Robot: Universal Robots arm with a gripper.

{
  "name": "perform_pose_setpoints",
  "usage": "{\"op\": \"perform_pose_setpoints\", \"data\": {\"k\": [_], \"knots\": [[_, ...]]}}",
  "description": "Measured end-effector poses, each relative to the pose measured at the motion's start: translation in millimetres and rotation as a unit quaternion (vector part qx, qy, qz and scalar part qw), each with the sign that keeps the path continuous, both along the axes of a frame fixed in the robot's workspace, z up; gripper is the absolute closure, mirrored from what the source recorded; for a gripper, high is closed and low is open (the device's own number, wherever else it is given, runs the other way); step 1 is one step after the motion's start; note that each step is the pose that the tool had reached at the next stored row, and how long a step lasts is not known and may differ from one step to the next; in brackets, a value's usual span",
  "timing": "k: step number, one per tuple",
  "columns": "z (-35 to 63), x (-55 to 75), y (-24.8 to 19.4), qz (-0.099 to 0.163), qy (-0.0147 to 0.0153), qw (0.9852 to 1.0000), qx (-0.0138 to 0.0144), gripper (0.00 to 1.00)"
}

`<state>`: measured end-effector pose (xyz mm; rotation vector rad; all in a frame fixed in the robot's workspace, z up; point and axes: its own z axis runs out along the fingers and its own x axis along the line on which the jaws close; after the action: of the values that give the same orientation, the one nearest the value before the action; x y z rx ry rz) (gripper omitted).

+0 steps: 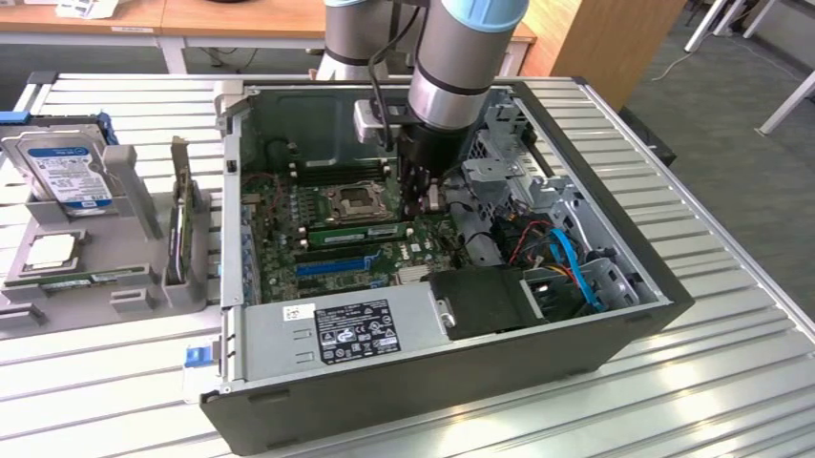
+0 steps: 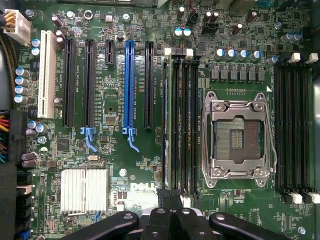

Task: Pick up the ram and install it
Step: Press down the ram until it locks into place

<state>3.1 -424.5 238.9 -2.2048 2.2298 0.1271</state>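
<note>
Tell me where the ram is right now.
In the exterior view, the ram stands on edge in a slot on the motherboard beside the CPU socket, one end by the gripper.

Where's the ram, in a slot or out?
In: the ram stands on edge in a slot beside the processor socket. Fully latched: cannot tell.

The exterior view's top edge cuts off the arm [image 1: 465,57]. The wrist view's edge cuts off the gripper [image 2: 172,200]. The hard drive [image 1: 71,172] label is too small to read.
</note>
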Motion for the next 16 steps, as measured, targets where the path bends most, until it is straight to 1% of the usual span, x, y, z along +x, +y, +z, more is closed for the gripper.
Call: {"op": "perform_pose_setpoints", "data": {"k": [16], "knots": [[-4.0, 0.0, 0.0, 0.000, 0.0000, 1.0000, 0.0000, 0.90]]}}
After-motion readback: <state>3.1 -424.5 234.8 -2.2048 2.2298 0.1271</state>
